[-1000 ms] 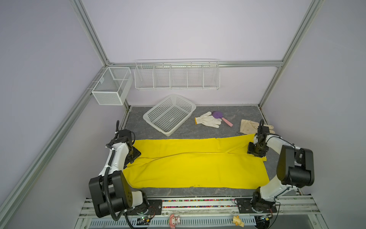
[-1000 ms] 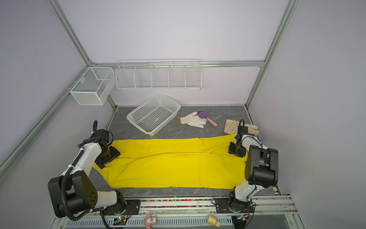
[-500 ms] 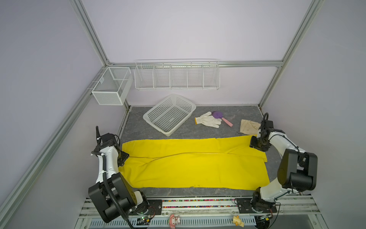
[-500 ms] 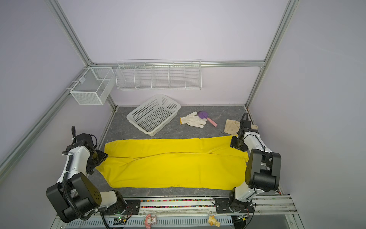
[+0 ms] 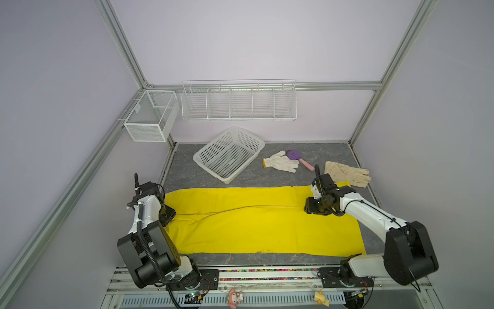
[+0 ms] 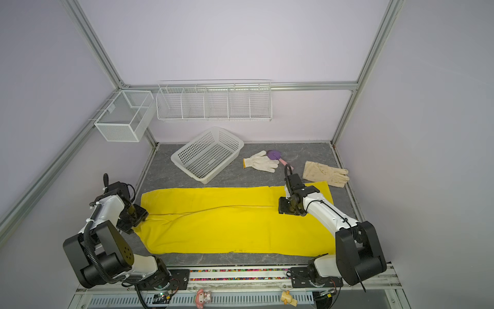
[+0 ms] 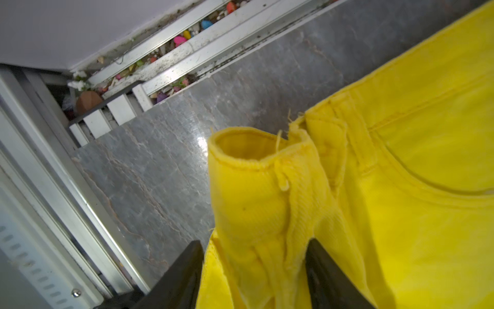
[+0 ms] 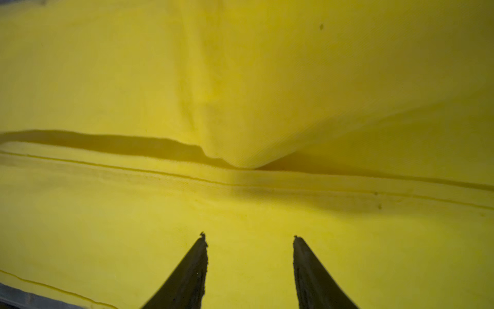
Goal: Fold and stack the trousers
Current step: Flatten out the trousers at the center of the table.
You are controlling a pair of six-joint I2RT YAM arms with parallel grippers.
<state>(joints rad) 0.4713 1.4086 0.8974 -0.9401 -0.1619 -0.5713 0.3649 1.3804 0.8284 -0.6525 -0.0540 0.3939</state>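
The bright-yellow trousers (image 5: pixel 254 222) lie spread flat across the grey table in both top views, waist to the left and legs to the right. My left gripper (image 5: pixel 168 214) is at the waist edge. In the left wrist view its jaws (image 7: pixel 252 244) are closing around a raised bunch of waistband fabric (image 7: pixel 256 187). My right gripper (image 5: pixel 311 208) hovers low over the legs near the line between them. The right wrist view shows it open (image 8: pixel 248 236) with only flat yellow cloth (image 8: pixel 240 80) beneath it.
Behind the trousers lie a white plastic basket (image 5: pixel 230 153), a white knit glove (image 5: pixel 280 161), a purple brush (image 5: pixel 294 154) and a cream glove (image 5: pixel 347 174). A wire rack (image 5: pixel 238 101) and a mesh box (image 5: pixel 149 117) hang on the walls.
My left gripper moved a little left at the waist edge and narrowed onto the fabric. My right gripper moved left from the far right corner to above the legs.
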